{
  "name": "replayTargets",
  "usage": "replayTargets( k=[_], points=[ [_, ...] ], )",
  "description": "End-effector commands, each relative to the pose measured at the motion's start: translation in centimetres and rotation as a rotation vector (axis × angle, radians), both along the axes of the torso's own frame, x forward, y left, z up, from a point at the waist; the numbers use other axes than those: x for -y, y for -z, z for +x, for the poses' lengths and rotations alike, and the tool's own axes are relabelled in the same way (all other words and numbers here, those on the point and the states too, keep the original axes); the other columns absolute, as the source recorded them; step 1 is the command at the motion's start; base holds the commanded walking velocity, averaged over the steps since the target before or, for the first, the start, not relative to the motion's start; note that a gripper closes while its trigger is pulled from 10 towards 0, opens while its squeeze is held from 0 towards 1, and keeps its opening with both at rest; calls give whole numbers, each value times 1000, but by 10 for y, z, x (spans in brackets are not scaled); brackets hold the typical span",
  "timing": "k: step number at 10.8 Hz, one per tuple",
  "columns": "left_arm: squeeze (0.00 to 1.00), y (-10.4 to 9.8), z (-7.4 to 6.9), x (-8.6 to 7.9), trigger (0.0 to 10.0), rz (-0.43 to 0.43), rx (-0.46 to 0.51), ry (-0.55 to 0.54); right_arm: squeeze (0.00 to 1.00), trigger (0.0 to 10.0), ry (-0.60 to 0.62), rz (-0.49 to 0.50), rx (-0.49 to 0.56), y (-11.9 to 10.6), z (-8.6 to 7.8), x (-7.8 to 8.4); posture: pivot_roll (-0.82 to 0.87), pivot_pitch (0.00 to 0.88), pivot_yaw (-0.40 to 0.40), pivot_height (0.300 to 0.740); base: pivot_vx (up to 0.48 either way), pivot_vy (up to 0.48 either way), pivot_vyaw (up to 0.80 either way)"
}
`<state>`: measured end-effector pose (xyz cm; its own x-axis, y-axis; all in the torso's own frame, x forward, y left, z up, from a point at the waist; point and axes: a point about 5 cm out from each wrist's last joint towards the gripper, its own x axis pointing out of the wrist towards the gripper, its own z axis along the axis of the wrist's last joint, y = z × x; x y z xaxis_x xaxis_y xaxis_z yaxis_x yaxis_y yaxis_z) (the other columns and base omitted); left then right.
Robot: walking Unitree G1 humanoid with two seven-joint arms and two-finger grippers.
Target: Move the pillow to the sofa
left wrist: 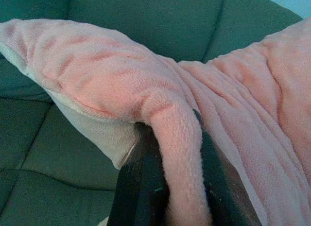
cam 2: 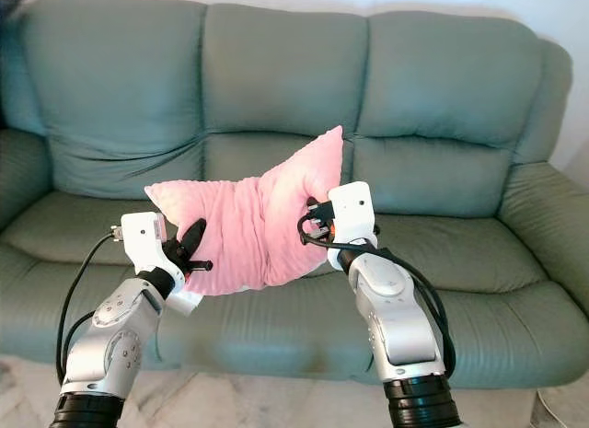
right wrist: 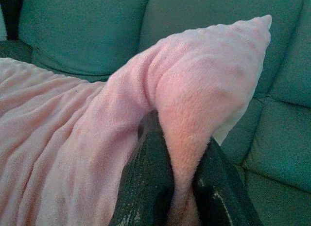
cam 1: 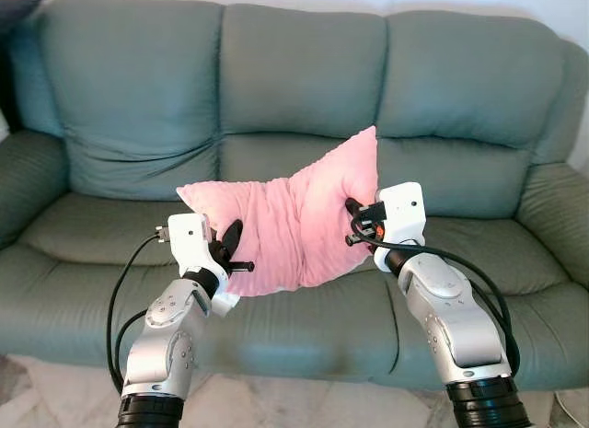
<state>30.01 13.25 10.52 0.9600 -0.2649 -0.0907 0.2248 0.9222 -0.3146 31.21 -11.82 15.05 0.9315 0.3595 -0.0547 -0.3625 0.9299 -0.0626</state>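
Observation:
A fuzzy pink pillow (cam 1: pixel 294 221) hangs in the air between my two arms, over the sofa's (cam 1: pixel 294 87) middle seat cushion. My left gripper (cam 1: pixel 230 248) is shut on the pillow's left edge, and a fold of pink fabric (left wrist: pixel 177 138) is pinched between its black fingers (left wrist: pixel 141 187). My right gripper (cam 1: pixel 354 216) is shut on the pillow's right edge, below the upper right corner (right wrist: pixel 257 26), which sticks up. The pillow sags and creases in its middle.
The grey-green three-seat sofa fills the scene, with armrests at the far left (cam 1: pixel 23 175) and far right (cam 1: pixel 557 216). A strip of pale floor (cam 1: pixel 304 400) runs in front of it.

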Motion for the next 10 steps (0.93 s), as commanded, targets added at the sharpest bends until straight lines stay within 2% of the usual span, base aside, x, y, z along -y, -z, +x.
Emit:
replayTargets(
  k=[1,9,10],
  points=[
    [0,-9,1,8,10000,-5,42,38,0,10000,-16,2,33,-8,0,-3,-161,0,-41,740,0,0,0],
    [0,-8,0,11,10000,-18,38,63,0,10000,-13,-1,24,-8,0,-2,-165,0,-46,740,0,0,0],
    [0,-8,0,12,10000,-20,38,63,0,10000,-13,-1,24,-8,0,-2,-164,0,-46,740,240,0,0]
  ],
)
